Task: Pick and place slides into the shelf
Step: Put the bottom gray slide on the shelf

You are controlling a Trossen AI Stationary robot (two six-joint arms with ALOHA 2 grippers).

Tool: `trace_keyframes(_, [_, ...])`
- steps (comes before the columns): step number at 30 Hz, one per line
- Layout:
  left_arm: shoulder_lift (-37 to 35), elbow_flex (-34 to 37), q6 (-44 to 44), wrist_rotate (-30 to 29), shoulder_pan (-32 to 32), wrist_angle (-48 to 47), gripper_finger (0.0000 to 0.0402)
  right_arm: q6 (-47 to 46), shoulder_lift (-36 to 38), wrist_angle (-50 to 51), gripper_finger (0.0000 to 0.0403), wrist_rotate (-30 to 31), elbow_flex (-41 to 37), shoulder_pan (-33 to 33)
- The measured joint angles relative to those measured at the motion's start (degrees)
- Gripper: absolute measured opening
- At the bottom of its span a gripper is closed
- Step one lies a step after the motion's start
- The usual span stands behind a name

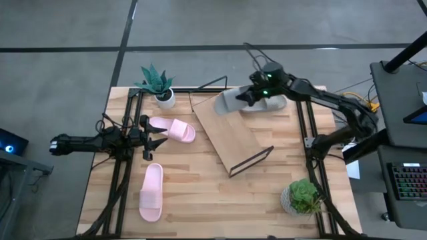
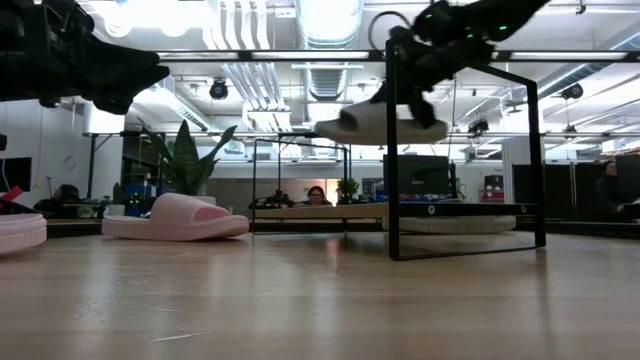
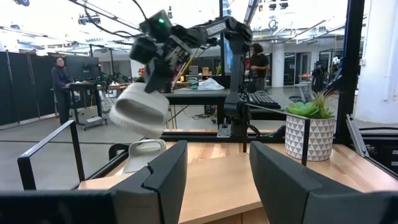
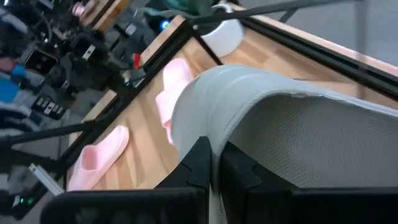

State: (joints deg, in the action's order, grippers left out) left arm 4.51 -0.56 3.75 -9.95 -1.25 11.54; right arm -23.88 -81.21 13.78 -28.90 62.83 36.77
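Observation:
My right gripper (image 1: 252, 95) is shut on a grey slide (image 1: 230, 101) in the air over the far end of the slanted wooden shelf (image 1: 235, 133). The low view shows that slide (image 2: 368, 124) well above the table. The second grey slide (image 1: 272, 103) lies sole-down on the table beyond it. One pink slide (image 1: 172, 128) lies by my left gripper (image 1: 152, 138), which is open and hovers near the table's left edge. The other pink slide (image 1: 151, 192) lies nearer the front. My right gripper pinches the grey slide between its two fingers (image 4: 199, 163), at the edge of its wide strap (image 4: 211, 127). The fingers come from above, slanting down. The slide is lifted clear and hangs tilted below the fingers (image 3: 140, 109).
A small plant in a white pot (image 1: 159, 87) stands at the far left corner, and a plant in a patterned pot (image 1: 303, 197) at the near right. Black frame rails (image 1: 127, 160) run along both sides. People stand in the room beyond the table.

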Motion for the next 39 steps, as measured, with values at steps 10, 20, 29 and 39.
trace_keyframes(10, [0.31, -0.07, -0.14, 0.02, 0.02, 0.02, 0.0160, 3.57, -15.10, 4.39, 0.0011, -0.09, 13.63, -3.51])
trace_keyframes(20, [0.72, -0.04, -0.35, 0.02, 0.00, -0.05, 0.0160, 0.97, -23.26, 0.83, 0.0011, -0.05, 16.98, -4.89])
trace_keyframes(29, [0.70, -0.02, -0.36, 0.02, 0.00, -0.03, 0.0160, -3.14, -25.59, -1.13, 0.0011, 0.03, 17.30, -4.87])
trace_keyframes(39, [0.70, -0.02, -0.33, 0.04, 0.00, -0.03, 0.0160, -5.94, -26.25, -3.06, 0.0011, 0.41, 17.29, -4.89])
